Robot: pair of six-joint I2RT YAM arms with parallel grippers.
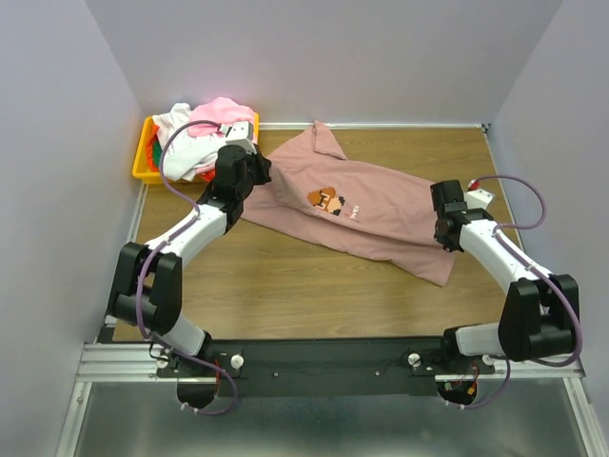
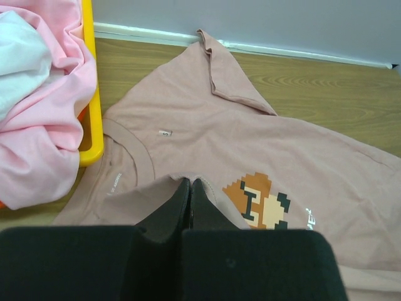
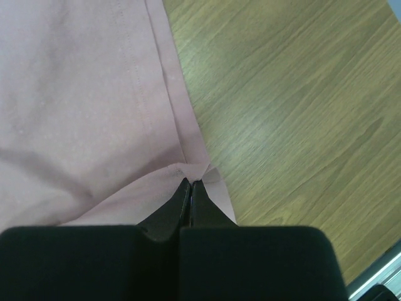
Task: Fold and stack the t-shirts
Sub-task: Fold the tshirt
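Top external view showed the wooden surface (image 1: 285, 276) carrying a mauve-pink t-shirt (image 1: 390, 224), spread loosely and slantwise from the far left toward the right edge, one sleeve reaching the far edge. At the far left corner stood a yellow bin (image 1: 141, 164) holding a heap of t-shirts (image 1: 214, 119), light pink and white on top, spilling over its rim. The left end effector (image 2: 190, 183) was clenched on a pinch of the mauve-pink cloth just beside the collar, near the bin. The right end effector (image 3: 190, 183) was clenched on the hem at the shirt's opposite end, near the right edge. A pixel-art print (image 2: 258, 202) lay face up on the chest.
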